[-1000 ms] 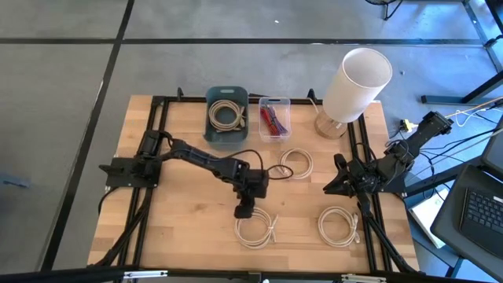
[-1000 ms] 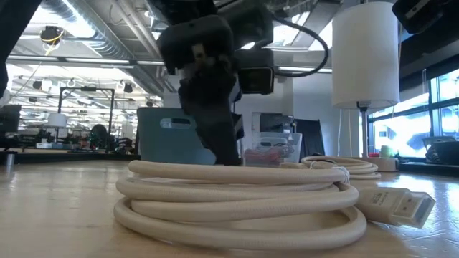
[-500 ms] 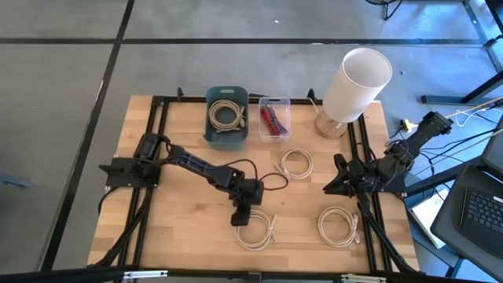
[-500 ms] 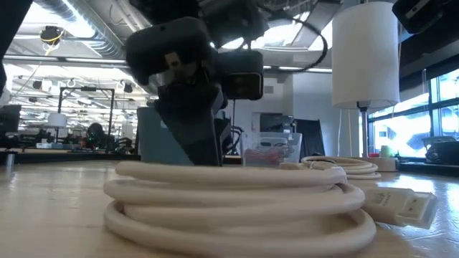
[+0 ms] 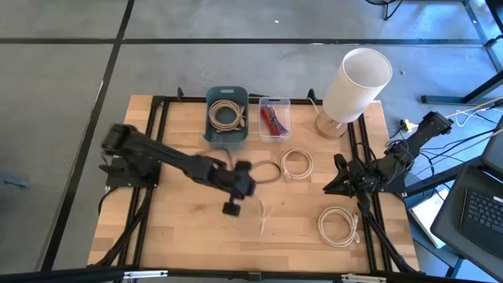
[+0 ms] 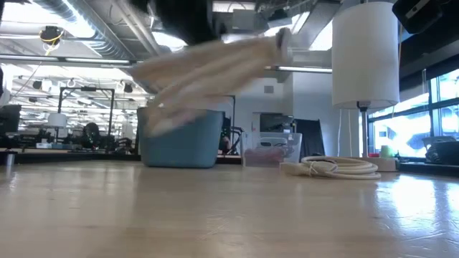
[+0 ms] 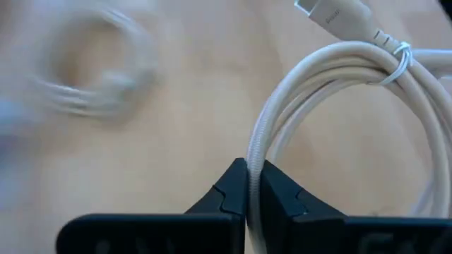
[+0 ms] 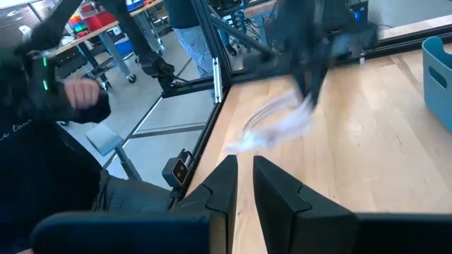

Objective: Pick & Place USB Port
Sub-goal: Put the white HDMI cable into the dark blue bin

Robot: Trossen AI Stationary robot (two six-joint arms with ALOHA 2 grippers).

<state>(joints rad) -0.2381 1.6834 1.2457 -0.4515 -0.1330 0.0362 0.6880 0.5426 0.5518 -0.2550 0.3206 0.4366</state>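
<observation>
A coiled white USB cable [image 7: 332, 106], bound with a thin tie [image 7: 401, 53], hangs blurred above the table in the low view [image 6: 215, 64] and shows as a faint smear in the high view [image 5: 261, 217]. My left gripper [image 5: 232, 206] is shut on it near the table's middle. A blue bin [image 5: 226, 118] at the far edge holds another coil. My right gripper [image 8: 244, 180] waits at the table's right edge [image 5: 339, 179], its fingers nearly together with nothing between them. My left gripper pinches the strands of the coil's loop [image 7: 253, 166] between its two fingers, on the side away from the tie and the plug [image 7: 332, 10]. The fingers come from above. The coil is lifted clear of the table and hangs from the fingers.
Two more white coils lie on the table, one at the middle right [image 5: 296, 163] and one near the right front [image 5: 339, 224]. A clear box of red items [image 5: 273, 118] and a white lamp [image 5: 354, 82] stand at the far edge. A person's hand [image 8: 85, 92] shows beyond the table.
My left gripper has gone down onto the coil near the front edge, shut on it and lifted it. The coil, which lay flat on the table, now swings in the air, clear of the wood.
</observation>
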